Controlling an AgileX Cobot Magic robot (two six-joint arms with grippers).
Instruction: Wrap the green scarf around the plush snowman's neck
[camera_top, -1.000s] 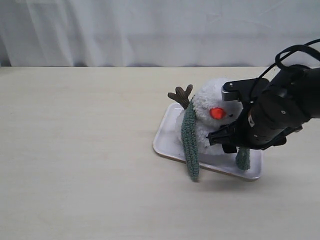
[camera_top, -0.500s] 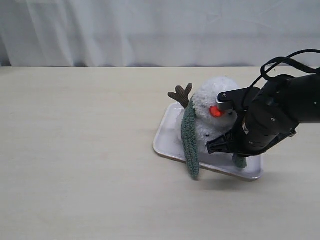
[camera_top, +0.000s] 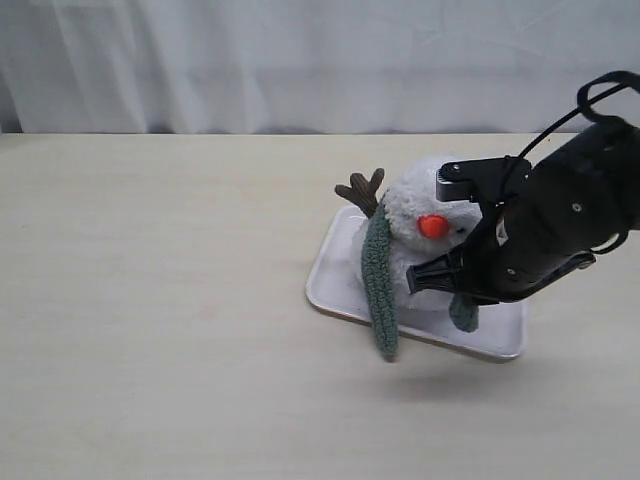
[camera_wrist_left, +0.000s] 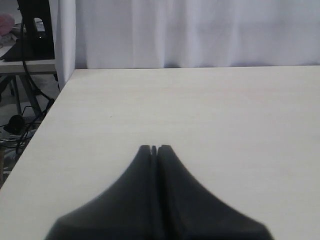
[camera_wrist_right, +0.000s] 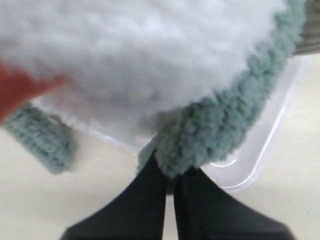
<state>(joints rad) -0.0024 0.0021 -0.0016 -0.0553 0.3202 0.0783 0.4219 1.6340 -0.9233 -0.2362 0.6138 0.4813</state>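
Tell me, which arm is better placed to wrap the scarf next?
Right. The right fingers are shut on the green scarf beside the plush snowman; the left fingers are shut over bare table, with neither in view.

The table (camera_top: 170, 320) I work over is a broad, pale beige top with a faint wood grain, matte and even in colour. Its far edge runs straight along a white curtain (camera_top: 300, 60). One thing lies flat on it: a white rectangular tray (camera_top: 333, 268) with rounded corners and a low raised rim. The tray sits right of the middle, turned at a slant to the table's edges. One end of the green scarf (camera_top: 379, 285) hangs over the tray's near rim, and its tip seems to touch the bare top just beside the tray. From my left wrist, the same pale surface runs to a straight side edge.
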